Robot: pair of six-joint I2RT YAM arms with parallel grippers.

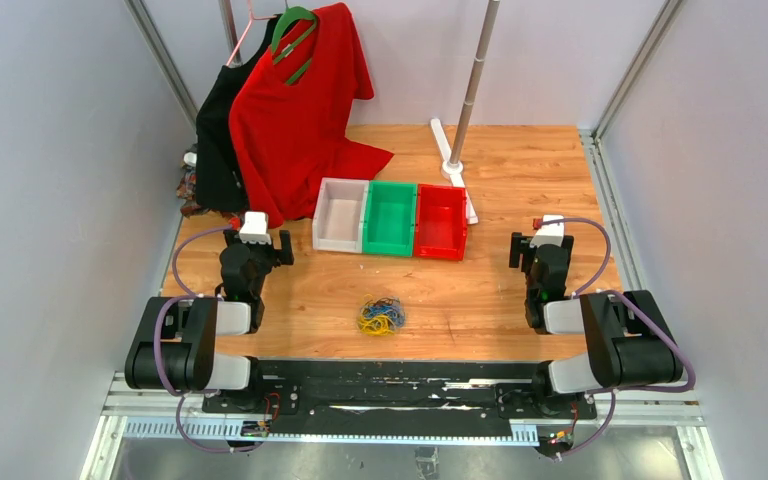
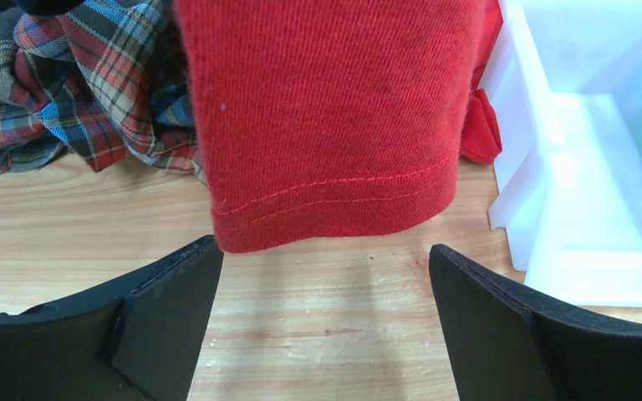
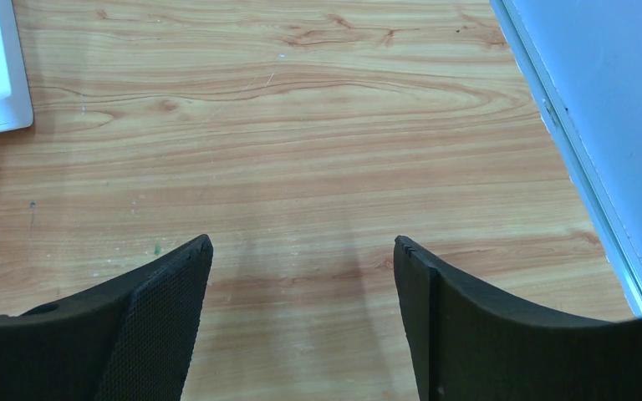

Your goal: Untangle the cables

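Where cables (image 1: 381,316) bunch, single strands blur — yellow, blue

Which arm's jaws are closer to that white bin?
Left. The left jaws sit open just left of the white bin; the right jaws are out beyond the red bin.

A robotics lab cell — aluminium frame posts (image 1: 160,58), plain panel walls (image 1: 50,150), wooden table (image 1: 520,170).

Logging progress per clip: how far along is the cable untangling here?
Done: nothing; the cables lie in one tangled clump. In hand: nothing; the left gripper and right gripper are open, empty, well away from it. Left: all the untangling.
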